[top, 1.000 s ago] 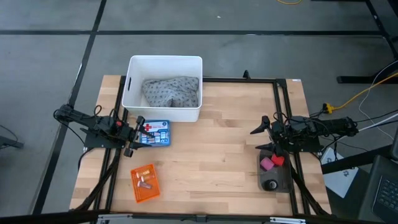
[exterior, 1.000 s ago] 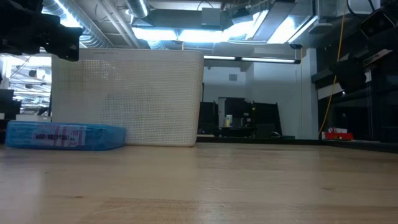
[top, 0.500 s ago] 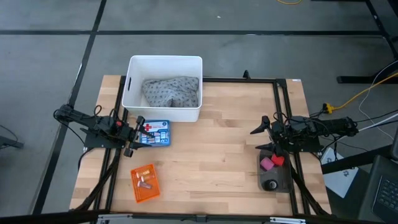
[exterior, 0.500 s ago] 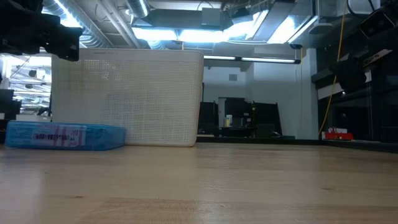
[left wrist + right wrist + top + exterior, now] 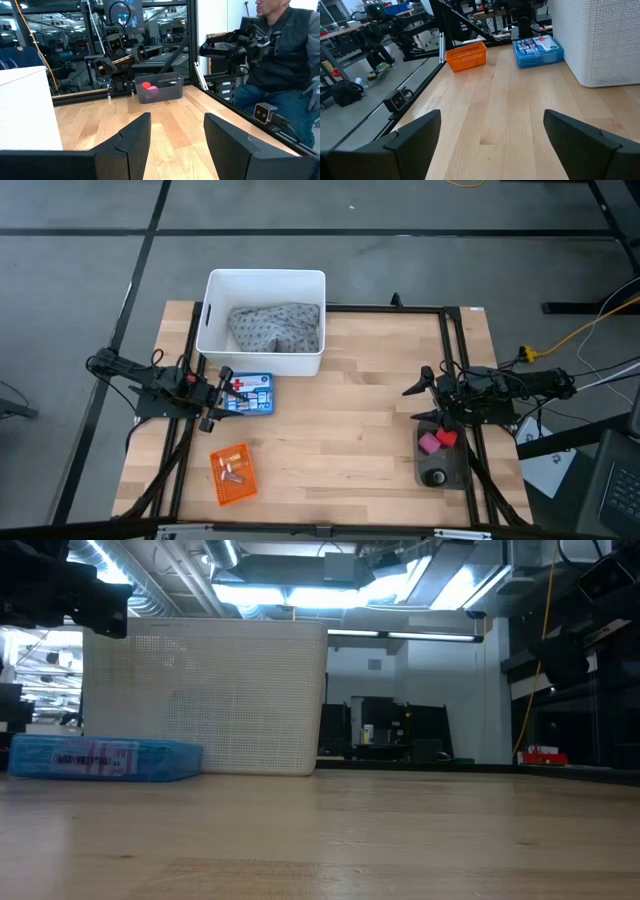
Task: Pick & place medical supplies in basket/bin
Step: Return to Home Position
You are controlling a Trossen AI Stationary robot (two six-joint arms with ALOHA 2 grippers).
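- The white tub (image 5: 264, 362) is sitting at the far edge of the wooden table (image 5: 340, 430), on the left arm's side. The grey dotted pack (image 5: 275, 327) is lying inside it and covering most of its floor.
- The left gripper (image 5: 217, 398) is hovering near the tub's front left corner. Its fingers are part open, and nothing is sitting between them.
- A blue first-aid box (image 5: 251, 394) is lying flat just in front of the tub, right beside the left gripper's fingertips. They are not touching it.
- The orange basket (image 5: 233, 474) is resting farther out from the tub's front than the blue box, close to the table's near edge. The tan pieces (image 5: 232, 470) are lying inside it.
- The right gripper (image 5: 415, 402) is hanging well apart from the tub, across the table on the right arm's side. Its fingers are standing wide and gripping nothing.
- The dark tray (image 5: 455, 472) is lying farther from the tub than the right gripper, just beyond that gripper.
- The pink roll (image 5: 429, 443) and the red roll (image 5: 446, 438) are sitting side by side in the tray's end nearer the tub, and the black roll (image 5: 436, 477) is sitting in its other end.
- A person (image 5: 285, 50) in a dark top is sitting beyond the table, well away from the tub, on the tray's side.
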